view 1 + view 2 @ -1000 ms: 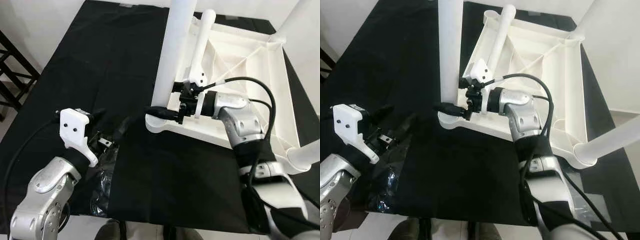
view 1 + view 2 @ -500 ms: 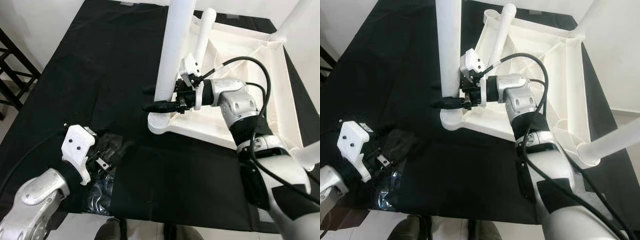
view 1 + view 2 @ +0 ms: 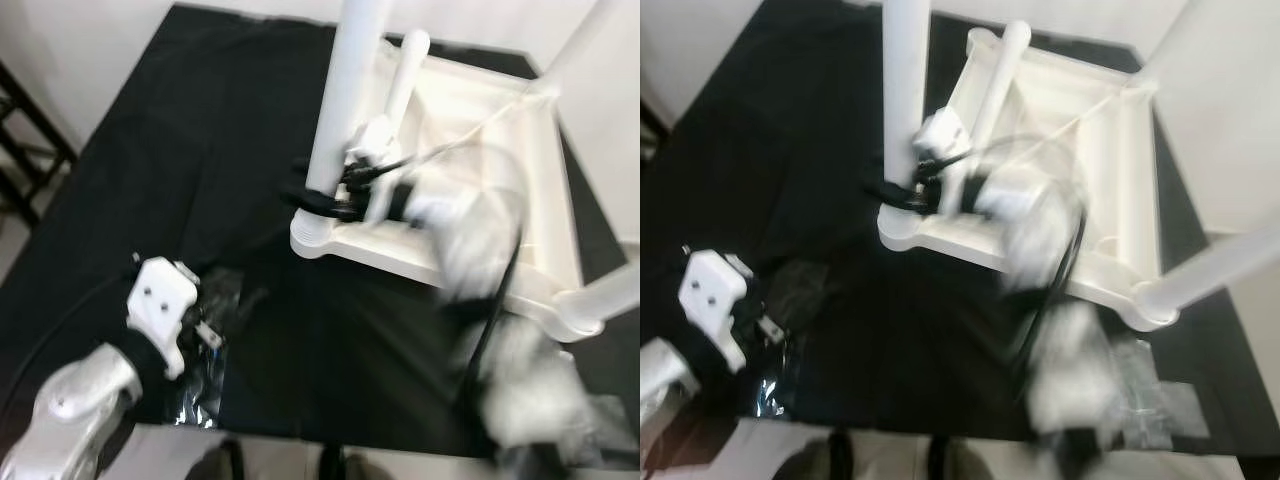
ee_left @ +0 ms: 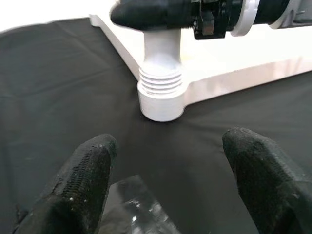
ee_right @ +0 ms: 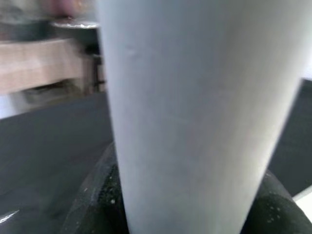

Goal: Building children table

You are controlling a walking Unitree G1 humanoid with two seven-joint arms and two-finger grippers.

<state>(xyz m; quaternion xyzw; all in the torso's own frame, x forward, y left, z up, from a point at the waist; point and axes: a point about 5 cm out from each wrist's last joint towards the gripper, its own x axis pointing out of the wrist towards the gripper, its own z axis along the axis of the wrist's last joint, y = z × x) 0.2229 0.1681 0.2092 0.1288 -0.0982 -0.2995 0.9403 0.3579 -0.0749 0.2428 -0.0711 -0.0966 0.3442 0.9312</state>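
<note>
Upturned tabletop [image 3: 480, 130] is lying on the table [image 3: 200, 120], right of centre; a leg [image 3: 345, 110] is standing at its near-left corner. Clear bag [image 3: 205, 385] is lying at the table's near-left edge.

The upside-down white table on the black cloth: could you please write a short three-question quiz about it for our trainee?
1. True or false: the right gripper is closed around the upright table leg near its threaded base.
2. Which is open and empty? A) left gripper B) right gripper
3. Fill in: another loose leg lies inside the upturned ____.

Key: 1 true; 2 A; 3 tabletop.
</note>
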